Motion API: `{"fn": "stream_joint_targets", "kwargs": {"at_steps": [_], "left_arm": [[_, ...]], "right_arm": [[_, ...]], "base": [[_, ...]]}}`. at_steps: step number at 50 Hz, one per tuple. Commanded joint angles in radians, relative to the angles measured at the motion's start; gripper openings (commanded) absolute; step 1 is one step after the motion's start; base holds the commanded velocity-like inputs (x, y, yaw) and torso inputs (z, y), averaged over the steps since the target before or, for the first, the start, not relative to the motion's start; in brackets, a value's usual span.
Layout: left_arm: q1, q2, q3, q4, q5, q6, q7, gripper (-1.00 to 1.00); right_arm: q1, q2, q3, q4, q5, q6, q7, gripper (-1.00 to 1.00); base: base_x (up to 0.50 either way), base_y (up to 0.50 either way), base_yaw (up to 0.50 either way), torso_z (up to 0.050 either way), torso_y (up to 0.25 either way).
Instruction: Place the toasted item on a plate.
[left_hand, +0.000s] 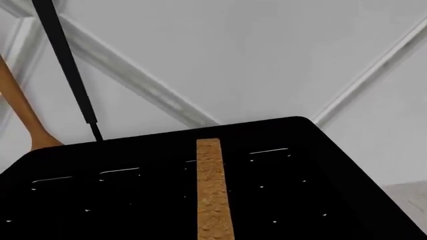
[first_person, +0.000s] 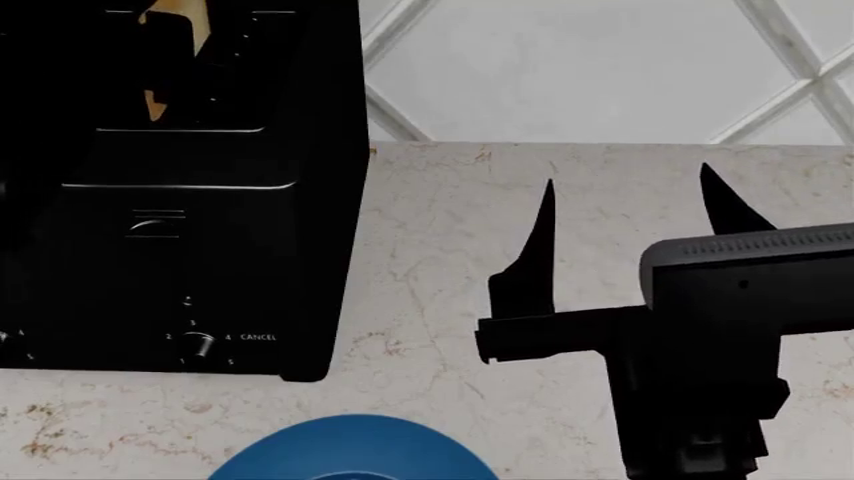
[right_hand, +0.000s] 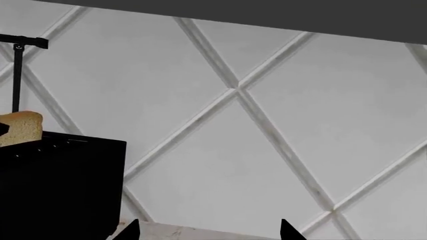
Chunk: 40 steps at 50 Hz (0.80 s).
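The toasted item (left_hand: 213, 195) is a tan bread slice standing edge-on in the slot of a black toaster (left_hand: 133, 200). It also shows at the toaster's top in the head view (first_person: 180, 18) and in the right wrist view (right_hand: 20, 127). My left gripper is at the slice, but its black fingers merge with the toaster, so their stance is unclear. The plate (first_person: 350, 450), with a blue rim, lies at the counter's near edge, mostly cut off. My right gripper (first_person: 627, 215) is open and empty above the counter, right of the toaster; its tips show in its wrist view (right_hand: 210, 232).
The toaster (first_person: 174, 200) stands at the back left of the marble counter (first_person: 441, 250), against a white diamond-tiled wall (first_person: 601, 70). A wooden utensil handle (left_hand: 23, 110) and a black rod (left_hand: 67, 65) hang behind the toaster.
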Motion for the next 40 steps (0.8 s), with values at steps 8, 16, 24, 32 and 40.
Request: {"fn": "stream_joint_targets", "kwargs": {"at_steps": [8, 16, 24, 32, 40], "left_arm": [[-0.141, 0.018, 0.035, -0.06, -0.107, 0.032, 0.017, -1.0], [-0.27, 0.041, 0.048, -0.243, -0.111, 0.129, 0.034, -1.0], [-0.337, 0.05, 0.076, -0.306, -0.13, 0.158, 0.041, -1.0], [-0.399, 0.053, 0.095, -0.343, -0.158, 0.169, 0.04, -1.0], [-0.391, 0.034, 0.111, -0.166, -0.199, 0.062, 0.022, -1.0]], "right_arm": [[-0.01, 0.002, 0.002, 0.001, 0.006, -0.012, 0.006, 1.0], [-0.015, 0.004, 0.002, 0.005, 0.005, -0.018, 0.01, 1.0], [-0.021, 0.006, 0.005, 0.001, 0.01, -0.021, 0.011, 1.0], [-0.014, 0.005, 0.001, 0.008, 0.013, -0.022, 0.013, 1.0], [-0.012, 0.005, -0.003, 0.022, 0.012, -0.035, 0.012, 1.0]], "base": [[0.0, 0.0, 0.0, 0.0, 0.004], [0.0, 0.0, 0.0, 0.0, 0.001], [0.01, 0.0, 0.0, 0.002, 0.001], [0.0, 0.0, 0.0, 0.003, 0.009], [0.0, 0.0, 0.0, 0.003, 0.011]]}}
